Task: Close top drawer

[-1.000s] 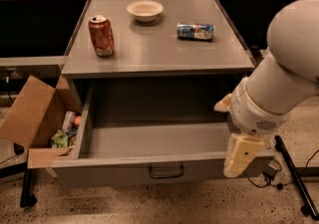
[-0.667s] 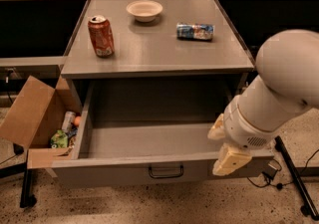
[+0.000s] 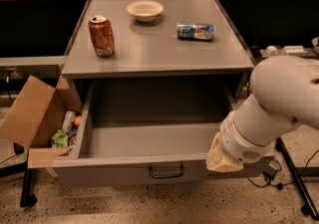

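**A:** Under the desk (image 3: 159, 54) top, what do you label first?

**B:** I label the top drawer (image 3: 109, 172). It stands wide open, with its deep grey tray drawn out toward the camera. Its flat front panel lies along the lower part of the view, and a small dark handle (image 3: 166, 171) sits at the panel's centre.

**A:** And the gripper?

**B:** The gripper (image 3: 223, 157) is at the right end of that front panel, level with its top edge and well to the right of the handle. The thick white arm (image 3: 279, 103) comes in from the right. The gripper is shut, but from my station I cannot tell whether it has hold of anything.

**A:** Other items?

**B:** On the desk I mark a red can (image 3: 101, 35) standing upright at the left. A pale bowl (image 3: 144, 10) sits at the rear centre, and a blue-and-white packet (image 3: 196, 31) lies on its side at the right. An open cardboard box (image 3: 35, 113) with a few items inside stands on the floor just beside the drawer's left wall.
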